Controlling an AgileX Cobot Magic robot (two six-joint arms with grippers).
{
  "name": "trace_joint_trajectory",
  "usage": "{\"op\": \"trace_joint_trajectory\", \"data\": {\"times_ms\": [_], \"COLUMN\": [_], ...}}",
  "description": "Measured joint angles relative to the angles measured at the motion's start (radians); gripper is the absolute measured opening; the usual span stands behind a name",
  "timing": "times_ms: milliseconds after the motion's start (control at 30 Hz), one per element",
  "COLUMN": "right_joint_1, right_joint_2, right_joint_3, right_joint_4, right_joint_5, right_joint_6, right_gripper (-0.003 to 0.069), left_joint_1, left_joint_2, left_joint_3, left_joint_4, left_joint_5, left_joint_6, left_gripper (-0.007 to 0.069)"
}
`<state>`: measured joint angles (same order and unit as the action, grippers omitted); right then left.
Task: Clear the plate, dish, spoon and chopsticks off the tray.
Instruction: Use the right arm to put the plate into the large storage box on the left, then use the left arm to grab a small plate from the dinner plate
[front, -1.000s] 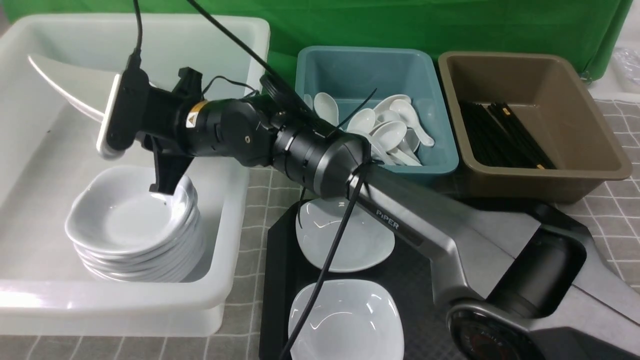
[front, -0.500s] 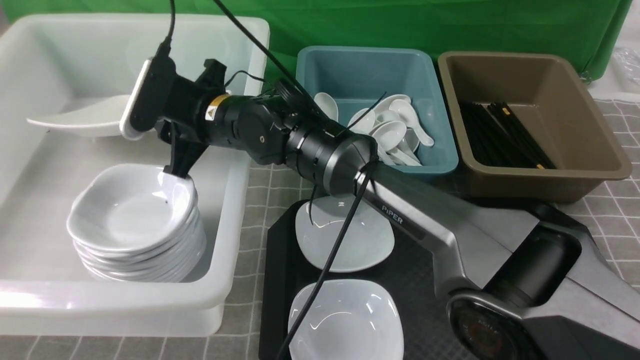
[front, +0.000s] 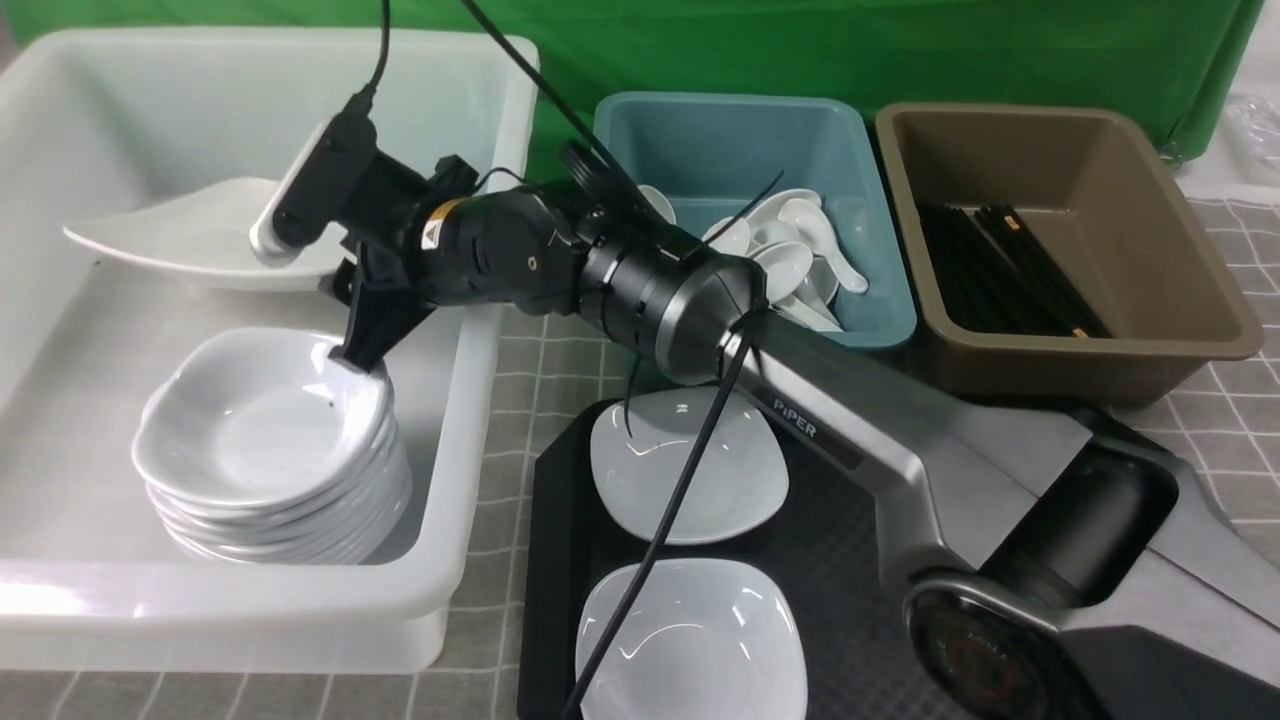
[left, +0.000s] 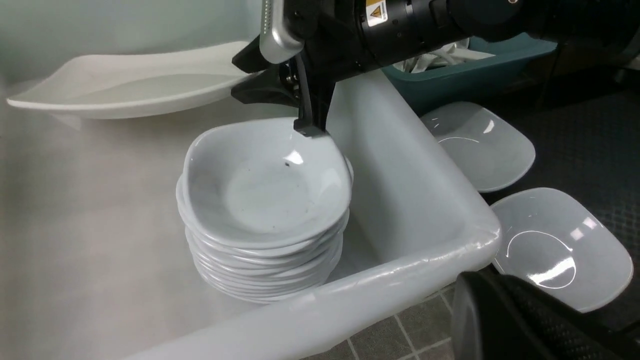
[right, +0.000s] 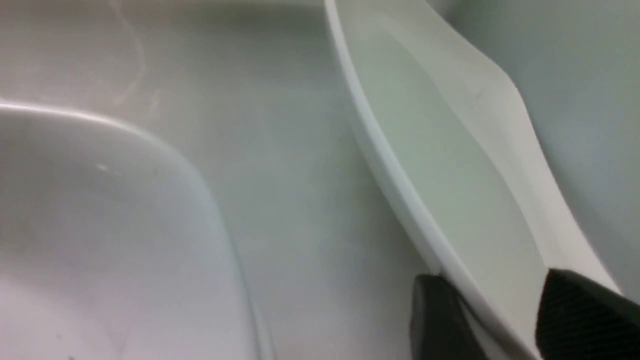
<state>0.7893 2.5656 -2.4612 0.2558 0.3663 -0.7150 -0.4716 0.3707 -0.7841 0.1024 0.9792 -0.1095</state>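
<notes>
Right pincer (right: 492, 300) is being held wide astride the plate (front: 180, 225)'s rim. Plate is being supported in the tub (front: 250, 597), extending left from the pincer, long axis running left-right; rightward clearance is probably being needed.

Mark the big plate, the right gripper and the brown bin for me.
Big plate (front: 185, 230): front view, on its inner surface.
Right gripper (right: 500, 305): right wrist view, midway between its fingertips.
Brown bin (front: 1085, 347): front view, on its near rim.
</notes>
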Motion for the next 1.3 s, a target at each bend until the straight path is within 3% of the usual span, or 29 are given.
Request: {"op": "trace_joint_trajectory", "data": {"times_ms": [167, 400, 533, 800, 1067, 1300], "right_joint_1": [-0.010, -0.019, -0.019, -0.019, -0.019, -0.019], "right_joint_2": [-0.026, -0.105, -0.193, -0.445, -0.603, -0.810], "right_joint_3": [0.000, 0.000, 0.000, -0.004, 0.022, 0.260], "right_joint_4": [-0.097, -0.132, -0.136, -0.135, -0.155, -0.173], "right_joint_5": [0.013, 0.172, 0.340, 0.792, 0.801, 0.801], "right_joint_6": [0.089, 0.138, 0.168, 0.375, 0.500, 0.591], "right_gripper": [0.0414, 0.0429, 0.0373, 0.0149, 0.0106, 0.0104], "left_joint_1": [0.000, 0.000, 0.000, 0.000, 0.000, 0.000], "left_joint_2": [0.000, 0.000, 0.000, 0.027, 0.156, 0.169], "left_joint_3": [0.000, 0.000, 0.000, -0.001, -0.004, -0.005], "left_joint_4": [-0.016, -0.017, -0.017, -0.043, -0.093, -0.111], "left_joint_5": [0.000, -0.001, -0.002, -0.002, -0.082, -0.180], "left_joint_6": [0.002, 0.005, 0.005, 0.021, 0.110, 0.233], "left_gripper": [0.0013, 0.0013, 0.0013, 0.0013, 0.0013, 0.0013]}}
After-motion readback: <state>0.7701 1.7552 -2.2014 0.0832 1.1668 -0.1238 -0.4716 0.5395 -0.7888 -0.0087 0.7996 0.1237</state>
